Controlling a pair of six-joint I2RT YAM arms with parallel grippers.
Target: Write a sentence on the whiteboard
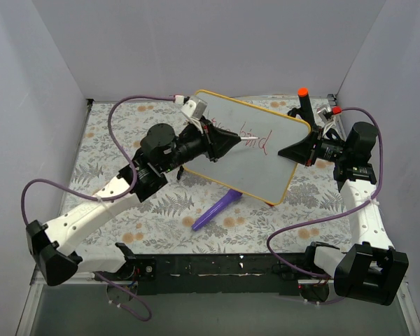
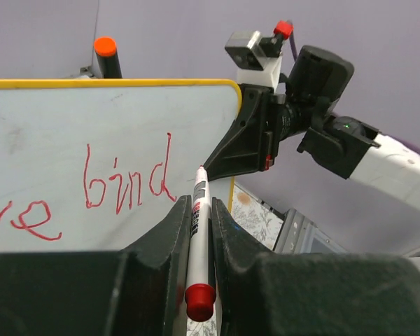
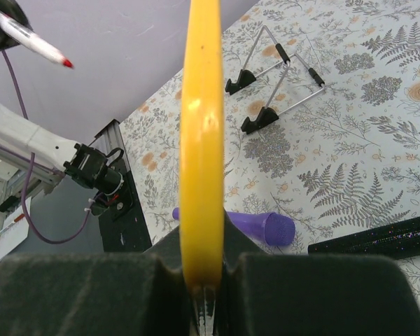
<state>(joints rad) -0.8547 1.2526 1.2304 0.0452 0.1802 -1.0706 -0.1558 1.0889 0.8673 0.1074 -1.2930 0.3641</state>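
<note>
Whiteboard (image 1: 266, 168) mid-table (image 1: 112, 150); left gripper (image 1: 227, 142) w/ marker (image 2: 198, 217) at its left part; right gripper (image 1: 285, 152) on its right edge; tube (image 1: 213, 212) lies in front.

This looks like a robot lab, with a small test booth. Plain pale walls (image 1: 231, 42) close in the far edge and both side edges of the bench. A left robot arm (image 1: 91, 212) and a right robot arm (image 1: 364, 210) are bolted to a black rail (image 1: 217, 266) along the near edge. Purple cables (image 1: 154, 97) loop off them. A leafy flower cloth (image 1: 101, 140) covers the top.

Tilted whiteboard (image 1: 266, 150), red sentence (image 1: 255, 138)
</note>
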